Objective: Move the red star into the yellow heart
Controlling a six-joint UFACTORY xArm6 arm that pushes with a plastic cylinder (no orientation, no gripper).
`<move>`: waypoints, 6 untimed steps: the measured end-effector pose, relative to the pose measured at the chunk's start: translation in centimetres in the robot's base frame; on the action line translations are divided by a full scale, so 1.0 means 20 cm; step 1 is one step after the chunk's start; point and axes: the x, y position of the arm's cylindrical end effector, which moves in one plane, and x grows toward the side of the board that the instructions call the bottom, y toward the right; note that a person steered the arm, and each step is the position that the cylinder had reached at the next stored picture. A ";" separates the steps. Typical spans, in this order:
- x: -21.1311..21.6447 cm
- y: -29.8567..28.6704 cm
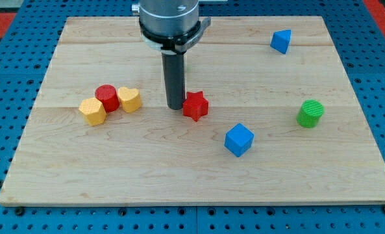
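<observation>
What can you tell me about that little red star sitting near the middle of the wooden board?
The red star is a small chunky block, apparently plastic, with short blunt points and a flat top. It lies flat on the wooden board, near the middle. My tip stands right beside it on the view's left, touching or nearly touching one point. The yellow heart lies further toward the view's left, beyond the rod. A blue cube sits apart, toward the view's bottom right. Nothing else touches the star.

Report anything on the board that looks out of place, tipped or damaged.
Nothing stands out. All blocks lie flat and whole on the wooden board. My tip sits just left of the red star; the yellow heart lies farther left.
</observation>
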 end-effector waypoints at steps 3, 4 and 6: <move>-0.11 0.44; 0.01 0.22; 0.03 -0.05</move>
